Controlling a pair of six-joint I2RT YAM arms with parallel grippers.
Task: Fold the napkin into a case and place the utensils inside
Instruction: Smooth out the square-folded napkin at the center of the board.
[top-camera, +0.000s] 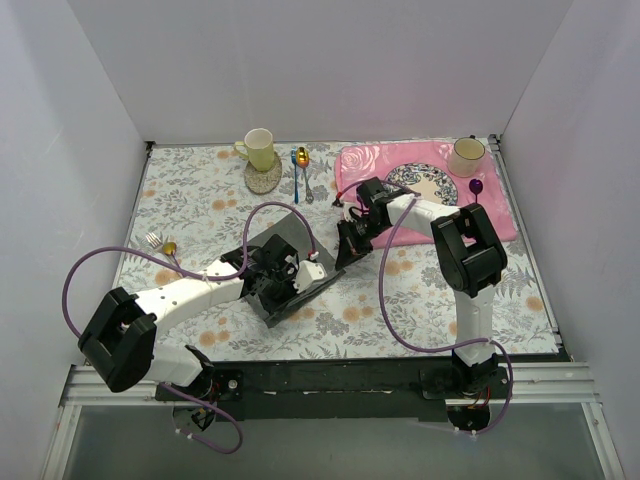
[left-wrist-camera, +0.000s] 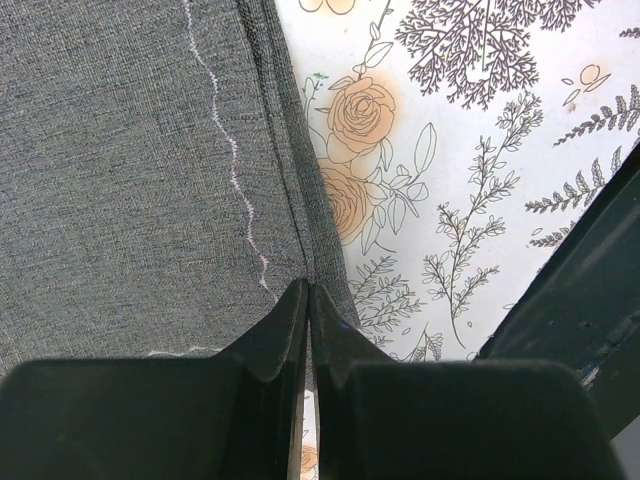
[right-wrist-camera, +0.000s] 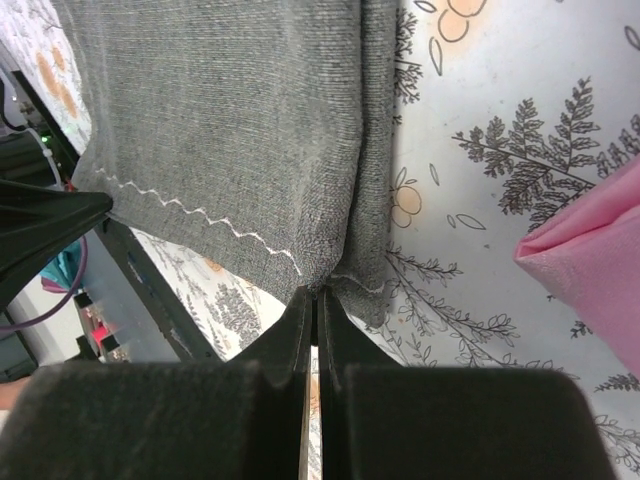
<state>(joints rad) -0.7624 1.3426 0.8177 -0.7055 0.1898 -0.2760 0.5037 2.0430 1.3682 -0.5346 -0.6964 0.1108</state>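
- White-walled booth, floral tablecloth (top-camera: 400, 300). What's lying around?
- Far side: yellow mug (top-camera: 259, 148) on a round coaster (top-camera: 262, 182), blue-handled spoon (top-camera: 298, 170) just right of it. Pink rose placemat (top-camera: 365, 160) far right, with a cup (top-camera: 466, 155) and a purple spoon (top-camera: 476, 188) on it.
- Utensils?
- Silver fork (top-camera: 153, 240) and small spoon (top-camera: 170, 248), touching or nearly so, at the left edge, well apart from the napkin (top-camera: 296, 228).
- Napkin where?
- Mid-table, just left of the placemat. Top view is poor: both arms sit over it, and only its far corner and near edge show.
- Wrist views help?
- Yes. The left one shows the left gripper (left-wrist-camera: 308, 290) pressed together on the napkin's thick hemmed right edge, with tablecloth to the right. A black part at the lower right, can't tell what.
- Right?
- Right gripper (right-wrist-camera: 316, 292) closed too, pinching a napkin corner. A placemat corner shows pink at the right, and a purple cable (right-wrist-camera: 40, 320) at the left.
- Napkin look?
- Dark grey weave with white zigzag stitching near the edges, seen only in the wrist views.
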